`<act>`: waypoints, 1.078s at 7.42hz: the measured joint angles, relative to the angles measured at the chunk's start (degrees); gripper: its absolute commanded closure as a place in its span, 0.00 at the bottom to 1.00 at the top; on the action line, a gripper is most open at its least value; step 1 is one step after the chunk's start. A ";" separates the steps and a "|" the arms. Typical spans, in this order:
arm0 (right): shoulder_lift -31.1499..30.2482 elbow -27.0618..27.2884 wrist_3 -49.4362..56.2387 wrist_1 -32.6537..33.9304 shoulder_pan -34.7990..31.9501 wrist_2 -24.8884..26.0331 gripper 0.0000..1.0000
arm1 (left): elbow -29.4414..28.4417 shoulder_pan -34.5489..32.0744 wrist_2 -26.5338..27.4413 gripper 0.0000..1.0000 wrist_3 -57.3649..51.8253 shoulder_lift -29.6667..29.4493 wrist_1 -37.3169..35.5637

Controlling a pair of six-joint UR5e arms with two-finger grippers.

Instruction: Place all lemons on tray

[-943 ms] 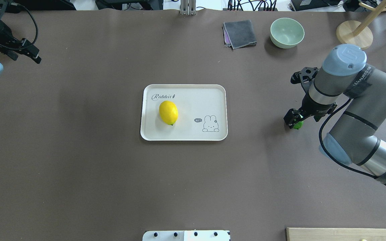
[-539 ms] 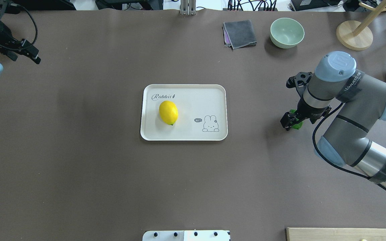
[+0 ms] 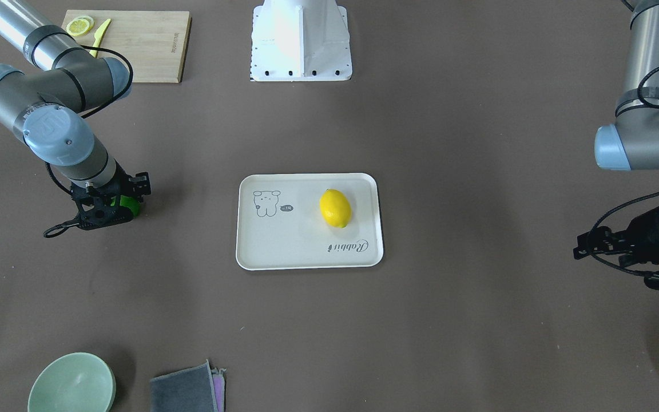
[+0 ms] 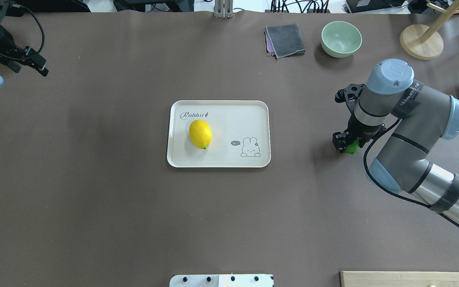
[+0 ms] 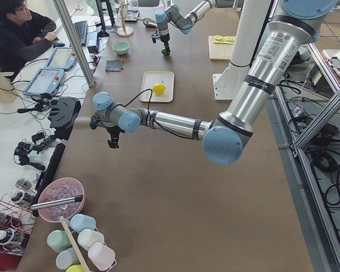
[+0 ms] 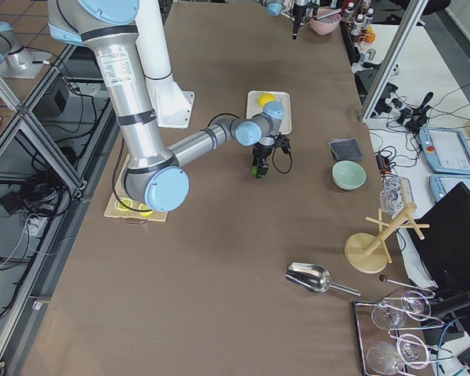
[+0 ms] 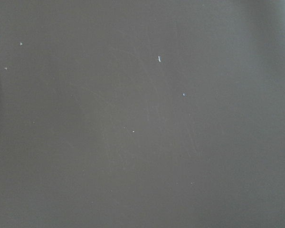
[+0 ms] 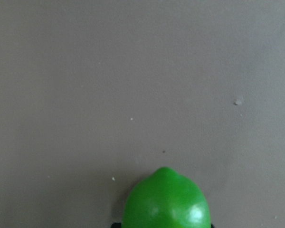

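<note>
Compared with the earlier overhead frames, a short shift of the right tool [image 4: 345, 142] toward the flat off-white rectangular tray [image 4: 229, 119], with the elbow swung in behind it. Closing on the glossy green oval lemon [image 4: 351, 148], between the black fingers. In the right wrist view, only the green tip [image 8: 166, 199] at the bottom edge, with brown worktop [image 4: 305, 191] beyond. Impossible to tell whether lifted off the worktop or touching it.

Between that tool and the tray's right rim, a stretch of bare worktop. On the tray, well apart from the green one, the bright yellow oval lemon [image 4: 200, 134], lying in the left half just under the "Rabbit" script and away from every rim. To its right, bare tray floor as far as the small printed rabbit drawing [image 4: 250, 147].

Farther out, toward the far edge, a folded grey cloth [image 4: 285, 40] beside a pale green round bowl [image 4: 341, 38], both well apart from the tray. At the near right edge, a bamboo cutting board [image 4: 405, 279].

At the far left corner, the left tool [image 4: 40, 65], hanging over bare worktop well apart from everything. Its fingers spread wide open.
</note>
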State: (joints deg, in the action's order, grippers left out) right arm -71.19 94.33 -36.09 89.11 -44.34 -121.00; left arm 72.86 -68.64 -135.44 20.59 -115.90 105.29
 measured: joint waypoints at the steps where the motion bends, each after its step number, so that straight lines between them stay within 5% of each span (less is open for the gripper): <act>1: 0.61 0.16 -0.06 0.08 -0.65 -0.61 1.00 | 0.00 0.00 0.00 0.02 0.07 0.01 0.05; 5: 8.27 -0.28 -10.87 0.62 -0.83 -4.43 1.00 | 0.01 0.00 -0.02 0.02 0.22 0.20 0.11; 8: 20.05 -8.63 -20.32 0.19 3.00 -3.88 1.00 | 0.23 0.00 -0.10 0.02 0.39 0.71 0.30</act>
State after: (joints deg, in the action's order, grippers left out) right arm -51.14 85.70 -56.41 89.30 -41.34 -124.88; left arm 73.09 -68.64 -135.54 20.98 -115.19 105.60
